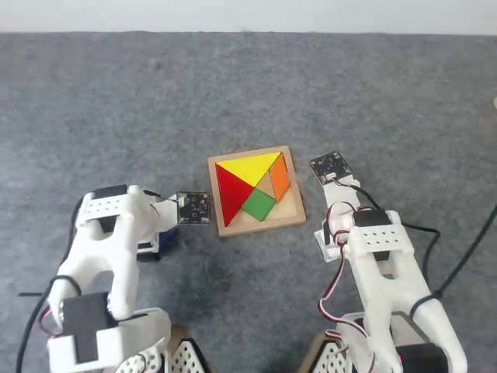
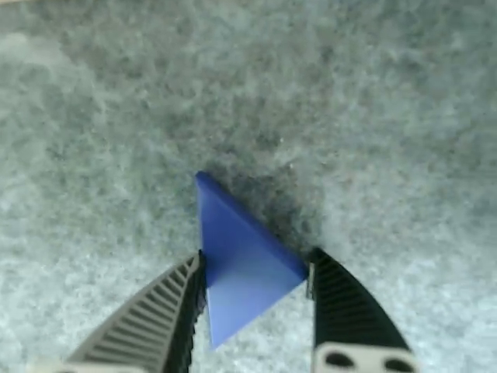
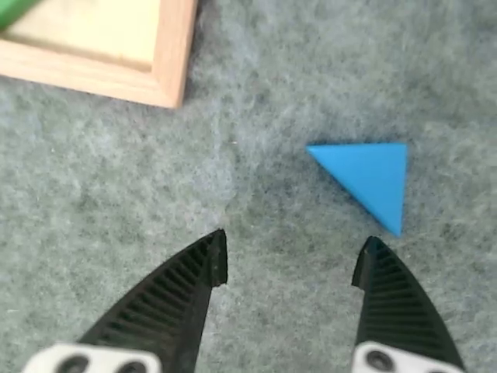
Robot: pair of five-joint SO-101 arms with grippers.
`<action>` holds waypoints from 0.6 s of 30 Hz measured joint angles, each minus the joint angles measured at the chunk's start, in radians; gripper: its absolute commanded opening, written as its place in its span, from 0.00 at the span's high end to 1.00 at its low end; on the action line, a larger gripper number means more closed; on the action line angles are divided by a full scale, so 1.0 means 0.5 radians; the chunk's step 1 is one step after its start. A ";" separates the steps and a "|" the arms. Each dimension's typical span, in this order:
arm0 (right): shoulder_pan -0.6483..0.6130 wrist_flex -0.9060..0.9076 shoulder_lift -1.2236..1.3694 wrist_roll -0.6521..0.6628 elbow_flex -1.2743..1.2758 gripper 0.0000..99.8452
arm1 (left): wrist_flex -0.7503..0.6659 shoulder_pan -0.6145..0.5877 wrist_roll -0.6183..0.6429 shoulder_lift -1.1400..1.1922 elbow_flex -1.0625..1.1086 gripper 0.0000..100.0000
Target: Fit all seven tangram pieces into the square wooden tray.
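The square wooden tray [image 1: 293, 218] lies in the middle of the table with yellow [image 1: 250, 167], red [image 1: 231, 194], green [image 1: 259, 204] and orange [image 1: 280, 179] pieces inside. Its corner [image 3: 167, 78] shows in the right wrist view. My left gripper [image 2: 256, 264] is shut on a dark blue triangle [image 2: 237, 260], just left of the tray [image 1: 165, 239]. My right gripper [image 3: 295, 252] stands open over the grey felt, right of the tray. A light blue triangle [image 3: 369, 180] lies flat just ahead of its fingertips, nearer one finger [image 3: 388, 295].
Grey felt [image 1: 116, 101] covers the whole table. Both arm bases stand at the near edge, the left arm [image 1: 105, 249] and the right arm [image 1: 384, 264] flanking the tray. A bare wooden patch [image 1: 283, 208] shows in the tray's near right part.
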 measured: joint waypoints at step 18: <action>0.000 0.000 0.000 -0.015 0.000 0.73 | 0.436 0.460 0.899 0.043 -0.733 0.85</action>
